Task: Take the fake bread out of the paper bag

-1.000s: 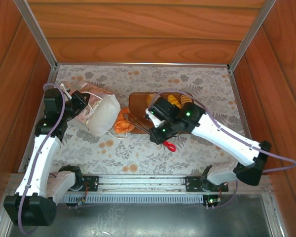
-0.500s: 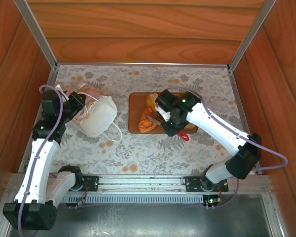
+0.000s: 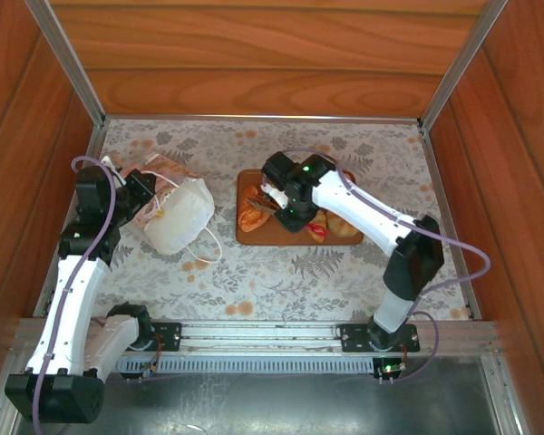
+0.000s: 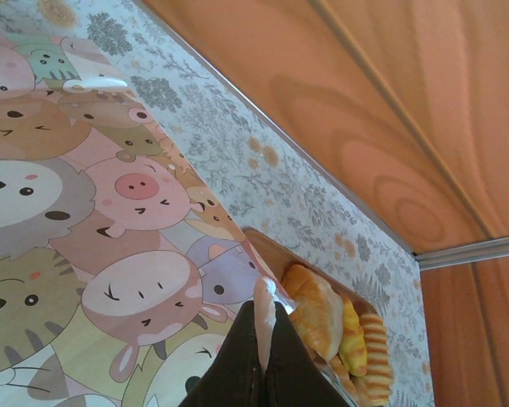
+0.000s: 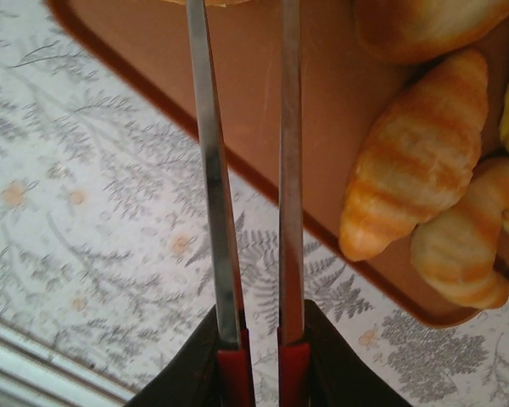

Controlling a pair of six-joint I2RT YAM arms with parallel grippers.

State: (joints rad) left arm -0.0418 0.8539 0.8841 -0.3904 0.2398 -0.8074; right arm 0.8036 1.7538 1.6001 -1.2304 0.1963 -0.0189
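The left gripper [image 4: 265, 326] is pinching the paper bag's [image 3: 177, 216] rim while the right gripper [image 5: 261, 348], clamped on tongs [image 5: 212, 170], is hovering over the tray [image 5: 322, 110] holding the bread [image 5: 416, 161]; this looks like drop-off, and the next move probably calls for reaching back into the bag.

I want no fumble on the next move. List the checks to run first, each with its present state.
1. Bag grip: the left gripper holds the white paper bag with cartoon animal print, jaws pinched on its edge: ok.
2. Tool grip: the right gripper holds the red-handled metal tongs, jaws closed on the handles: ok.
3. Tongs clear of bread: cannot tell. An edge of bread shows between the blades in the right wrist view, but their tips are cut off.
4. The golden toy pastries already out lie on the brown rounded tray: ok.
5. More bread left in the bag: cannot tell, its inside is hidden.
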